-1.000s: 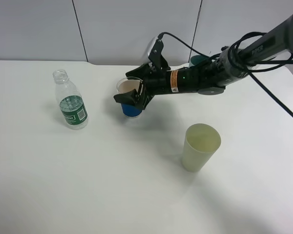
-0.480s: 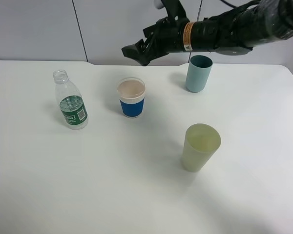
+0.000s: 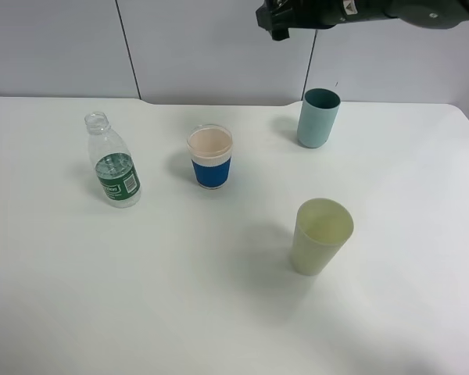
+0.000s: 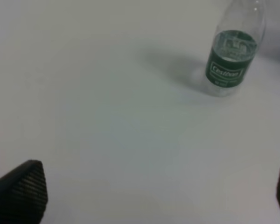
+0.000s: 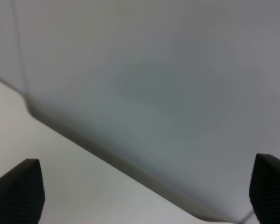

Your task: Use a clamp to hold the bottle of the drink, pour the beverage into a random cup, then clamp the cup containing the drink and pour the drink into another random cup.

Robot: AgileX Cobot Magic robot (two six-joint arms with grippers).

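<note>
Blue-banded cup upright between bottle and teal cup; right gripper raised, empty (jaws apart)

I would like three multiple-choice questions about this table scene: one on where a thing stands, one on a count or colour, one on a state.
1. Where does the bottle stand?
A. left of the blue-banded cup
B. behind the teal cup
C. inside the pale green cup

2. How many cups are on the table?
A. two
B. three
C. four

3. What state is the bottle in?
A. lying down
B. upright, capped
C. upright, no cap

Answers: 1 A, it is the leftmost thing in the high view. 2 B, banded, teal and pale green. 3 C, its open neck points up.
</note>
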